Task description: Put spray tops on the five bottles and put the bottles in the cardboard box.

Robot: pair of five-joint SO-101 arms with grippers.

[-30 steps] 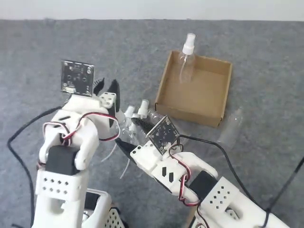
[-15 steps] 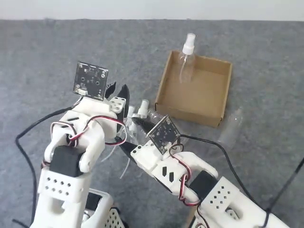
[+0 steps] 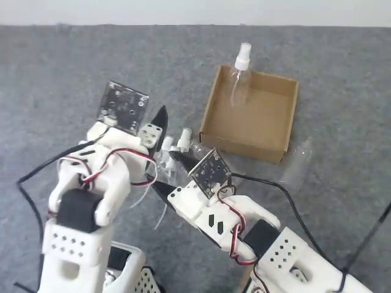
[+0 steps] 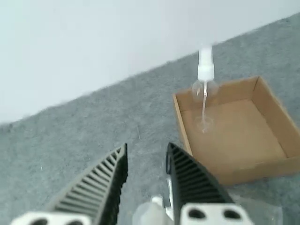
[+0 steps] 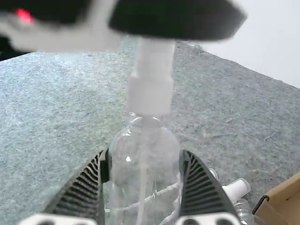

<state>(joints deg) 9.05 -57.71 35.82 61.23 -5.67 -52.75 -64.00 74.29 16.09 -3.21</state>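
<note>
From above, one clear plastic bottle with a white spray top (image 3: 241, 76) stands upright in the far corner of the open brown cardboard box (image 3: 244, 146). I take that as one of five finished. An uncapped clear bottle (image 3: 296, 163) lies on the grey carpet (image 3: 61, 73) just beside the box. Between the two arms is a cluster of spare bottles and white tops (image 3: 181, 139), too tangled to count. The right gripper (image 3: 166, 172) sits in that cluster, and the left gripper (image 3: 157, 122) hangs just above it.

The left wrist view shows the left gripper (image 4: 146, 152) parted and holding nothing, with carpet visible between its fingers. Beyond them, the box and its finished bottle are plain to see.

The right wrist view shows what the overhead angle hides. The right gripper (image 5: 143, 164) is clamped around the body of an upright transparent bottle (image 5: 144, 150). A white sprayer (image 5: 151, 89) sits on its neck, and the left gripper's dark bulk is directly over that. I can't tell whether the sprayer is seated fully. By my reckoning this second bottle is mid-capping, and four bottles are not yet in the box.
</note>
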